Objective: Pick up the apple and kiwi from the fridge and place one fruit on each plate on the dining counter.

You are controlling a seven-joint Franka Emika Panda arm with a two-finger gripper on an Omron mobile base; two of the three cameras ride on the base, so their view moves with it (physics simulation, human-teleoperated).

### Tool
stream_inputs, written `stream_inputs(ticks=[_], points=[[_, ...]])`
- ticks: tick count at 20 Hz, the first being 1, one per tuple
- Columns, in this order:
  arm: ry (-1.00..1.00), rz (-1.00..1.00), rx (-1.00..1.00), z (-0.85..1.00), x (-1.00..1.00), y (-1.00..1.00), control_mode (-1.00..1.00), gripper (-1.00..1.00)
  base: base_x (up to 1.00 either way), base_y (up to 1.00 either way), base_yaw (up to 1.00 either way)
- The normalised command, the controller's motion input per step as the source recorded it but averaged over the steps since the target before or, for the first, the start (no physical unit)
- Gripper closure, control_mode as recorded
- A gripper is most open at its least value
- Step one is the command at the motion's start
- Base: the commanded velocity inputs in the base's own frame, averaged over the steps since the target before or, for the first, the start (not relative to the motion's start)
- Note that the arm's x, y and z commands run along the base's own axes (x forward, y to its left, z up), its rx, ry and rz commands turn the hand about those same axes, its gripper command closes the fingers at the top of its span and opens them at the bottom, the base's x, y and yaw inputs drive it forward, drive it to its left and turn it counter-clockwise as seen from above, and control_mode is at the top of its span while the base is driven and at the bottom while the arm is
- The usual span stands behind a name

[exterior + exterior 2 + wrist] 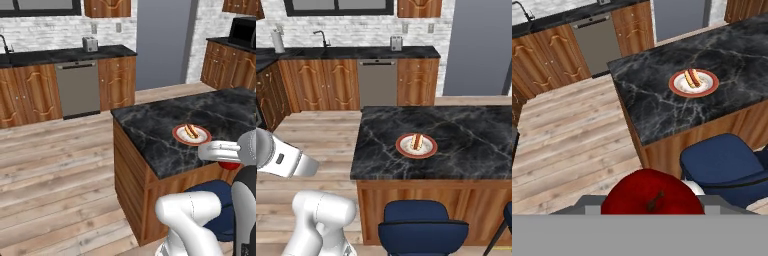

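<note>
The dining counter desk (466, 145), black white-veined marble on a reddish-brown wood base, stood mid-room on the plank floor (55, 170). Behind it ran the wall counters (321, 82) with carved wood doors, a grey dishwasher (77, 89) set between them, and a toaster (90, 44) on the dark top. A slate blue-grey panel, likely a door (481, 45), rose past the far end of the desk. A blue stool (423, 227) sat tucked at the near edge of the desk.

On the desk, near that near edge, lay a white plate with a red-brown rim (677, 87), and a sausage in a bun (692, 77) rested on it. A second plate couldn't be made out.

The apple (652, 195), glossy red with its stem up, sat right at the gripper (653, 209) in the hand view, the jaws pinching it between them, held in the air above the floor and the stool, well apart from the plate and short of the desk edge. In the left base view a sliver of red (229, 165) showed under the white wrist.
</note>
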Motion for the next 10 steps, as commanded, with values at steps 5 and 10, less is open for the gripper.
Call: stream_inputs(ticks=[5,10], points=[[0.00,0.00,0.00,0.00,0.00,0.00,1.00,1.00,-1.00,-0.47,0.06],[0.00,0.00,0.00,0.00,0.00,0.00,1.00,1.00,-1.00,-0.54,0.00]])
